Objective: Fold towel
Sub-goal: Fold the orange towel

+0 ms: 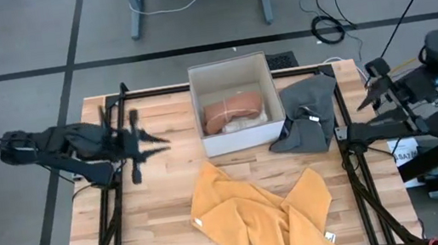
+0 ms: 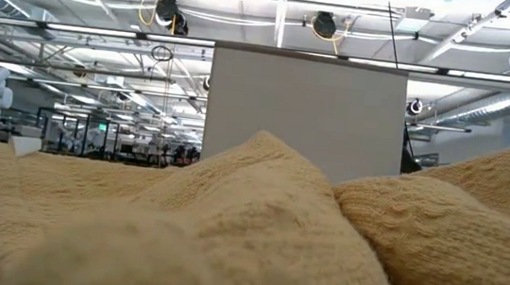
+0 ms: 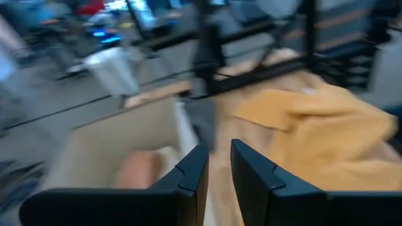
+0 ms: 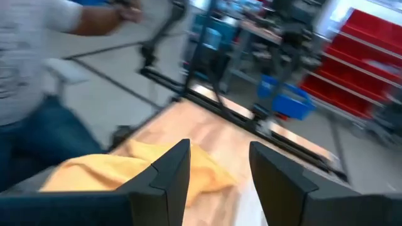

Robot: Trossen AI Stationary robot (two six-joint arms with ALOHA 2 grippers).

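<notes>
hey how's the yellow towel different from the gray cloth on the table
The yellow towel lies on the table's near half, spread wide and rumpled; the gray cloth sits farther back, bunched in a smaller heap. The yellow towel lies apart from the white box, while the gray cloth rests against the box's right side. The yellow towel is bright mustard, the gray cloth dark. Both are crumpled, unfolded, and held by neither gripper.

Grey floor (image 1: pixel 11 49) with dark seams fills the frame's top; black cables (image 1: pixel 318 5) lie upper right. Ceiling lights (image 2: pixel 324 25) hang overhead; red shelving (image 4: pixel 367 53) stands upper right.
</notes>
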